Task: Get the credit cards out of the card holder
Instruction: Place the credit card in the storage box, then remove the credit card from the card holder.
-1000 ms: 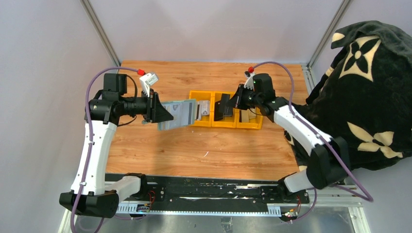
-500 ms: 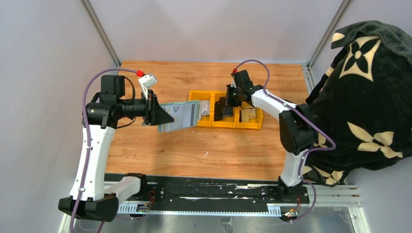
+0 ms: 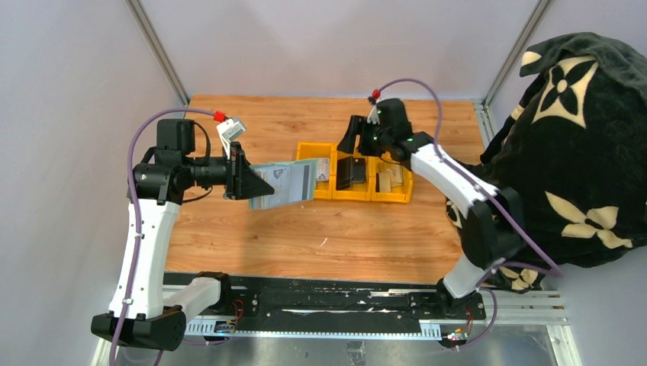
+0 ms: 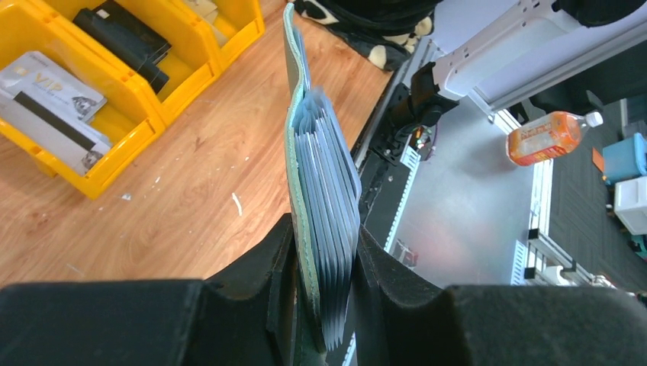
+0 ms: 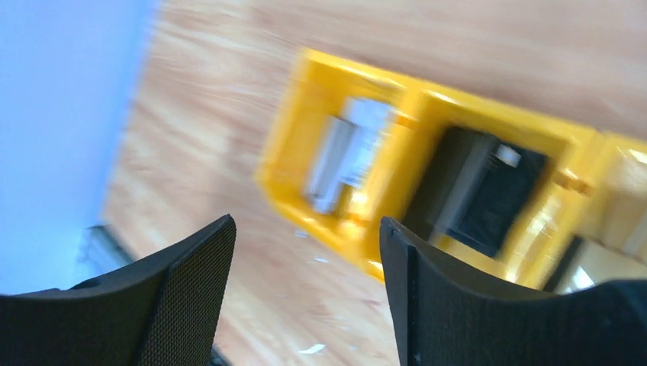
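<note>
Above the tabletop (image 3: 343, 236), left end effector (image 3: 250, 180) clamps the holder (image 3: 284, 183) beside the bin (image 3: 358, 196), where cards (image 3: 323, 169) already lie. Right end effector (image 5: 307, 229) hangs spread, empty; more may remain pocketed.

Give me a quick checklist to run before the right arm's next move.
1. Left gripper clamped on card holder: ok.
2. Right gripper open and empty: ok.
3. Right gripper raised over yellow bin, clear of black cards: ok.
4. Free end of card holder points toward yellow bin: ok.
5. More cards inside card holder: cannot tell.
</note>
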`<state>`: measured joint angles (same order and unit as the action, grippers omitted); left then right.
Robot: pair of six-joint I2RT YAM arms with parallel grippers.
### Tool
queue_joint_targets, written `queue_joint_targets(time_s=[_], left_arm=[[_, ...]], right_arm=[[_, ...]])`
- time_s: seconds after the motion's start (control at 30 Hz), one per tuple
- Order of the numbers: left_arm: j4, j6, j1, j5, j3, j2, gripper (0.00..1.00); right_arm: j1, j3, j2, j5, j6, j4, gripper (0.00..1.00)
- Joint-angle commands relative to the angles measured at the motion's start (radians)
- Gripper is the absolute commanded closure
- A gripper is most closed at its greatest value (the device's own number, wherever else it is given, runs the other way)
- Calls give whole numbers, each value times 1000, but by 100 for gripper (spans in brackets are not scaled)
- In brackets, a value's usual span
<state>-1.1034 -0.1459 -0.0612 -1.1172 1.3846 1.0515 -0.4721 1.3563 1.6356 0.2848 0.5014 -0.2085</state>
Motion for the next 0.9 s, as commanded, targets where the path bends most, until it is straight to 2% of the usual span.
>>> queue_joint_targets(time_s=[0.0,0.1,0.2,0.37,0.53,0.7,0.87], left_arm=[[10,-7,-4,-108,2,-17,100],[10,24,-9,-166,1,-11,100],[11,31,-18,-181,4,-14,100],[11,40,-26,-165,3,-32,100],[10,45,-28,-152,4,-47,100],[10,30,-28,-108,14,-49,100],[10,-6,-30,-11,39,-54,100]], right_arm=[[-14,-31,-175,383,46,219,26],[-30,-67,-198,700,213,495,24],[-96,-66,-191,839,325,672,24],[-206,-31,-199,855,212,569,23],[-265,-37,-195,863,192,574,24],[-302,-51,-202,838,169,550,47],[-327,-20,-204,746,36,353,73]])
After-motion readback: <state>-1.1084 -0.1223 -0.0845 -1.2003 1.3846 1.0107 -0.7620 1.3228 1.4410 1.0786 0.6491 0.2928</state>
